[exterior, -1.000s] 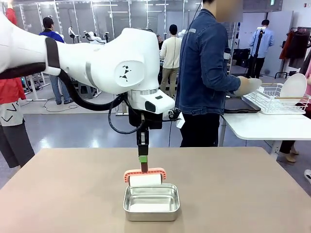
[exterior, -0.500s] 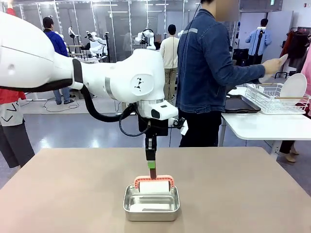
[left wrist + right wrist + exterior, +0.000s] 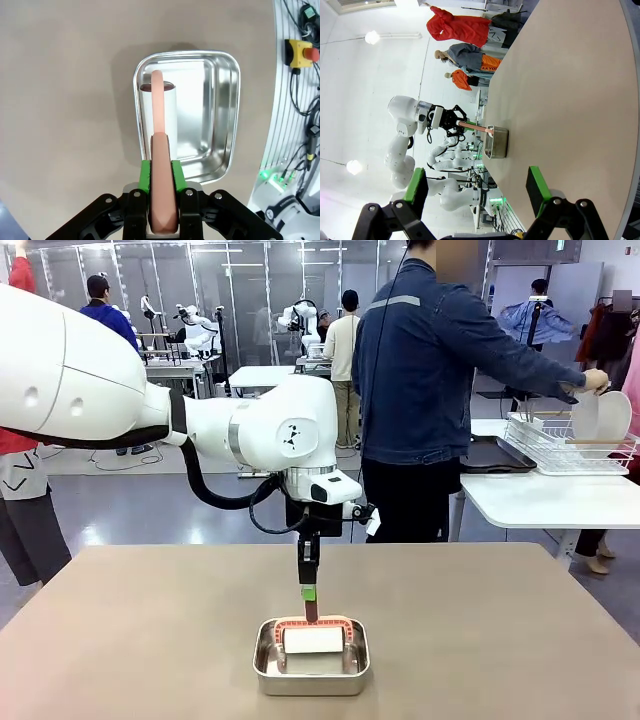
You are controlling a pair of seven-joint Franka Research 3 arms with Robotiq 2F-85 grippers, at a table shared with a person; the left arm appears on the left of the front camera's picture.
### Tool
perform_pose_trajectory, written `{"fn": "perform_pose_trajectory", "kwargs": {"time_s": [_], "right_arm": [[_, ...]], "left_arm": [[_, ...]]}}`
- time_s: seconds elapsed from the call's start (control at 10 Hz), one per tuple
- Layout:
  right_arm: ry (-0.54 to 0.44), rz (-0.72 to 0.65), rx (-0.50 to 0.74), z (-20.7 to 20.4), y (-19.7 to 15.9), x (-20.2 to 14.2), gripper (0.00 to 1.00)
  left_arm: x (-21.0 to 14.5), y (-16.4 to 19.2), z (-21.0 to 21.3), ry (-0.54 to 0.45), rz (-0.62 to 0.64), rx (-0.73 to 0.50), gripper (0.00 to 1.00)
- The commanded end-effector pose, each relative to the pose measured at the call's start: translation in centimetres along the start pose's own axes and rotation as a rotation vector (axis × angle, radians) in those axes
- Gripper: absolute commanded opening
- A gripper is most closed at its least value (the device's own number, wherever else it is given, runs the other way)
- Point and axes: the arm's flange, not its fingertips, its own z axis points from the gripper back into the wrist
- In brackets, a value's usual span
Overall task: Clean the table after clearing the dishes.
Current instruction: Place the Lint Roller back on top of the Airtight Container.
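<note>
Left gripper (image 3: 161, 190) is pinching the pink handle of the roller tool (image 3: 313, 637), its white roll down inside the steel pan (image 3: 311, 672) at six o'clock on the table (image 3: 150, 630). Right gripper (image 3: 477, 192) hangs spread. You're setting the tool down; next, let go of it.

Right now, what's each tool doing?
Left tool: shut on the salmon-pink-handled white roller, over the steel pan.
Right tool: open, holding nothing.
</note>
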Motion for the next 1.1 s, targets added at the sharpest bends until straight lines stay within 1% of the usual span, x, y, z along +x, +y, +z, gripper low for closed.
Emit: {"fn": "perform_pose_trajectory", "kwargs": {"time_s": [0.0,0.2,0.3,0.4,0.5,0.6,0.7,0.8,0.9,1.0], "right_arm": [[0.004,-0.003,-0.011,0.0,0.3,-0.2,1.00],[0.004,-0.003,-0.011,0.0,0.3,-0.2,1.00],[0.004,-0.003,-0.011,0.0,0.3,-0.2,1.00],[0.004,-0.003,-0.011,0.0,0.3,-0.2,1.00],[0.004,-0.003,-0.011,0.0,0.3,-0.2,1.00],[0.004,-0.003,-0.011,0.0,0.3,-0.2,1.00],[0.004,-0.003,-0.011,0.0,0.3,-0.2,1.00],[0.004,-0.003,-0.011,0.0,0.3,-0.2,1.00],[0.004,-0.003,-0.011,0.0,0.3,-0.2,1.00],[0.004,-0.003,-0.011,0.0,0.3,-0.2,1.00]], "left_arm": [[-0.3,1.6,0.3,0.032,-0.015,-0.015,0.21],[-0.4,2.5,-0.2,0.044,0.000,-0.035,0.21],[-0.6,2.9,-0.3,0.035,0.007,-0.048,0.23],[-0.7,3.0,-0.3,0.033,0.007,-0.050,0.40],[-0.7,3.0,-0.1,0.033,0.007,-0.048,0.43],[-0.6,2.8,0.3,0.023,0.004,-0.042,0.59],[-0.5,2.7,0.5,0.020,-0.001,-0.042,0.62],[-0.5,2.5,1.0,0.002,-0.018,-0.046,0.78],[-0.5,2.5,1.0,-0.002,-0.021,-0.050,0.81],[-0.6,2.4,1.1,-0.015,-0.021,-0.050,0.96]]}}
